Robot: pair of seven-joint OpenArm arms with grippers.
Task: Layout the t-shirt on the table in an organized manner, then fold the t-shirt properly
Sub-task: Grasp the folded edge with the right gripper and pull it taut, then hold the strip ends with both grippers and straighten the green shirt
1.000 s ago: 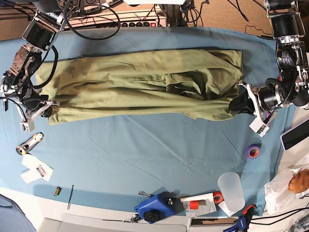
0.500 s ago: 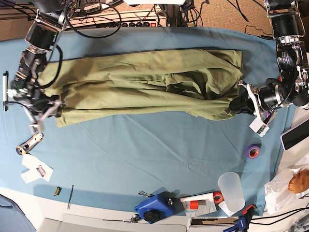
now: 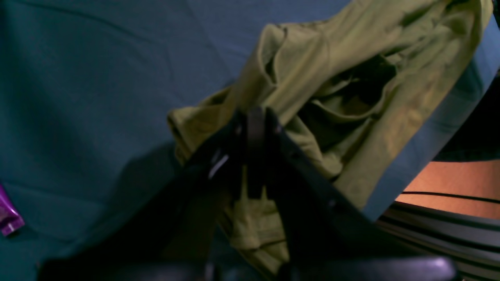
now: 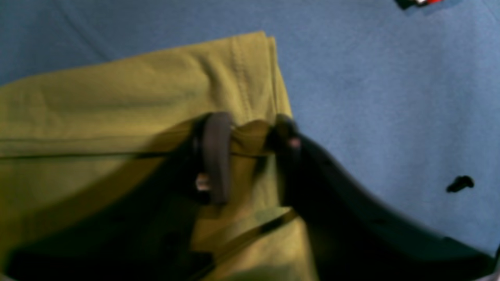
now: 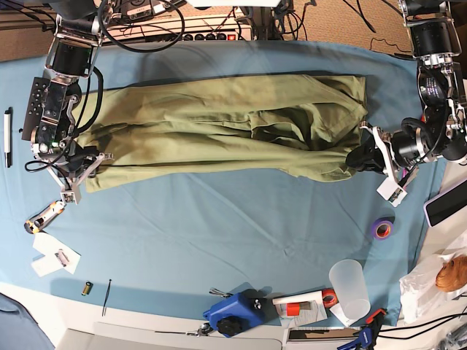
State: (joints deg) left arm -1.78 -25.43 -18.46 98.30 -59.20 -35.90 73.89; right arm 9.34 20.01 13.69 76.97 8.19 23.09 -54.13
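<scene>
The olive t-shirt (image 5: 219, 124) lies stretched crosswise over the blue-covered table (image 5: 219, 226), bunched in long folds. My left gripper (image 5: 363, 157) holds its lower right end. In the left wrist view the gripper (image 3: 252, 115) has its fingers pressed together on a fold of the t-shirt (image 3: 351, 50), near the table's edge (image 3: 422, 136). My right gripper (image 5: 86, 169) is at the t-shirt's lower left corner. In the right wrist view the gripper (image 4: 250, 134) is closing its parted fingers around a bunched hem of the t-shirt (image 4: 117, 97).
A purple tape roll (image 5: 381, 229), a clear cup (image 5: 349, 288), a blue tool (image 5: 233, 312) and a phone (image 5: 445, 204) lie at the front right. A utility knife (image 5: 44, 216), paper scraps (image 5: 52, 255) and a pen (image 5: 7, 127) lie at the left. Cables and a power strip (image 5: 211, 35) run along the back.
My right gripper moved toward the table's middle with the t-shirt's left corner, so the shirt's left end shifted inward and the pen came into view. The left arm stayed still.
</scene>
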